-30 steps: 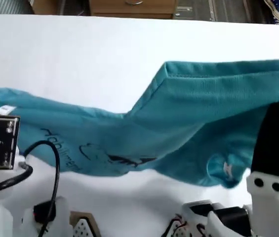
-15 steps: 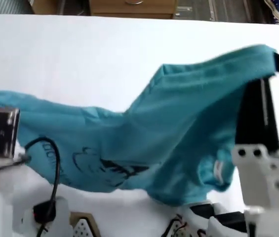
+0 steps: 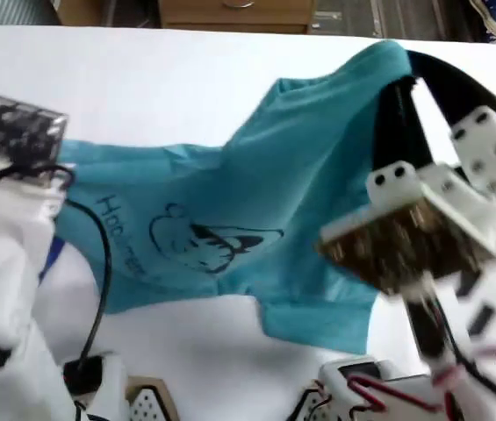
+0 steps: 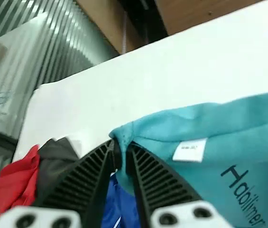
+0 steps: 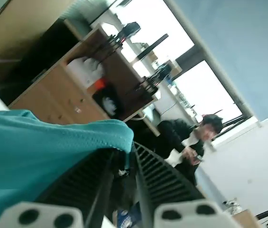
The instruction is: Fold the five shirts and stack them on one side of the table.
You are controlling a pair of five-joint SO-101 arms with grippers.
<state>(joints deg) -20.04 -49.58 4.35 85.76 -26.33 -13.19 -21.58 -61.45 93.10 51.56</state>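
The left gripper [image 4: 122,151] is clamped on the teal shirt [image 3: 256,202] at an edge beside its white sewn label [image 4: 189,151]; dark lettering and a drawing [image 3: 204,246] cross the cloth; farther off, the right gripper [image 5: 128,159] pinches another edge, held raised above the white table [image 3: 168,88].

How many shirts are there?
4: teal shirt held by left gripper and right gripper; red shirt, black shirt and blue shirt heaped beside the left gripper. More may be hidden.
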